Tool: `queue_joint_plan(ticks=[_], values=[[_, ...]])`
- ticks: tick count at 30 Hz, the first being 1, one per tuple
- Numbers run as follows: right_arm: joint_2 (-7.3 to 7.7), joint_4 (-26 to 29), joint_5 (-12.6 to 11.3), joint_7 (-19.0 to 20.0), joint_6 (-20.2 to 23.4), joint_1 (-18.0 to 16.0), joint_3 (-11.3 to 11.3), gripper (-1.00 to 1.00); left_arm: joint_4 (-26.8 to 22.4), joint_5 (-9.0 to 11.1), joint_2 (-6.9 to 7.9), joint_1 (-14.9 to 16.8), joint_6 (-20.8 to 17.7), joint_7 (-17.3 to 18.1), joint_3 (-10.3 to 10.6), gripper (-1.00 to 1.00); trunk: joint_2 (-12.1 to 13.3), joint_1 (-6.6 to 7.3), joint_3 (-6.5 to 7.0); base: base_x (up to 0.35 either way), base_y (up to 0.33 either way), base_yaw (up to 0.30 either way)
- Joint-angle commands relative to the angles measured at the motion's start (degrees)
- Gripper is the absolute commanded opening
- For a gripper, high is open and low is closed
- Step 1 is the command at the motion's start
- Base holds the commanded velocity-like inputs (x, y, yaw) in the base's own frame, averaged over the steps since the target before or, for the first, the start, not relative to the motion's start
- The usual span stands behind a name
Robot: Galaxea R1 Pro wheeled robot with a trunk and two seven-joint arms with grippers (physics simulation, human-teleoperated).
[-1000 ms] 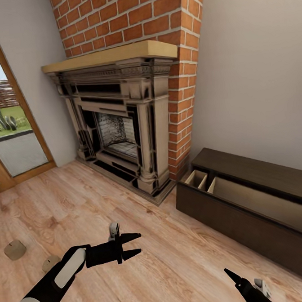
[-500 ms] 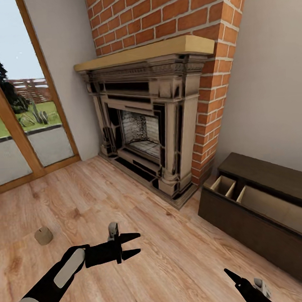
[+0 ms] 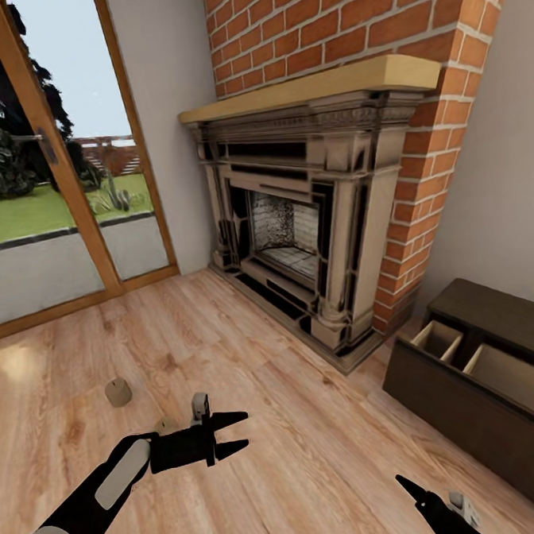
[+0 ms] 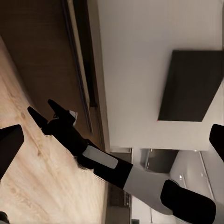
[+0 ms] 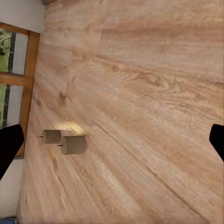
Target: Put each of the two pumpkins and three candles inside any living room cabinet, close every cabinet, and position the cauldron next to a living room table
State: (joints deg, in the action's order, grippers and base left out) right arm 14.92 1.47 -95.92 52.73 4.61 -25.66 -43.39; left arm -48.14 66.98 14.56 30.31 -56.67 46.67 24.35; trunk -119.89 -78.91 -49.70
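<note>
A beige candle point(image 3: 118, 391) stands on the wood floor left of my left gripper point(image 3: 246, 429), which hovers open and empty. A second candle point(image 3: 165, 425) peeks out just behind that gripper's wrist. In the right wrist view both candles point(image 5: 73, 144) point(image 5: 51, 136) lie close together on the floor. My right gripper point(image 3: 411, 485) is low at the front right, and in the left wrist view its fingers point(image 4: 36, 115) are spread with nothing between them. The dark-brown cabinet point(image 3: 468, 412) at the right stands open, showing its pale divided interior. The pumpkins, cauldron and table are out of view.
An ornate fireplace point(image 3: 311, 216) on a brick chimney stands ahead. A wood-framed glass door point(image 3: 47, 195) to the garden is on the left. Bare wood floor point(image 3: 312, 455) lies between my arms and the cabinet. A dark screen point(image 4: 191, 86) hangs on a wall.
The head view has swung left, so the fireplace and cabinet sit further right in the picture and the candles nearer the middle. Both arms hold the same pose.
</note>
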Motion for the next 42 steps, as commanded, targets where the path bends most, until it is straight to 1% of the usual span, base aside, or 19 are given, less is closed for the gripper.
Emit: queue_joint_plan(ticks=[1,30,42], values=[[0.03,0.03,-0.58,0.18,0.49,-0.01,-0.3,1.0,0.04,0.17,0.02,0.09,-0.2,0.17,0.17,1.0,-0.02,0.01,-0.05,0.0,0.0,0.29],[-0.1,0.03,-0.58,0.18,0.49,-0.01,-0.36,1.0,0.07,0.04,-0.05,0.1,-0.2,0.17,0.25,1.0,-0.02,0.01,-0.05,0.002,0.0,0.291],[-0.16,0.03,-0.51,0.15,0.41,-0.01,-0.38,1.0,0.07,-0.33,-0.01,0.1,-0.18,0.13,0.24,1.0,-0.02,0.01,-0.05,0.205,0.064,0.29]])
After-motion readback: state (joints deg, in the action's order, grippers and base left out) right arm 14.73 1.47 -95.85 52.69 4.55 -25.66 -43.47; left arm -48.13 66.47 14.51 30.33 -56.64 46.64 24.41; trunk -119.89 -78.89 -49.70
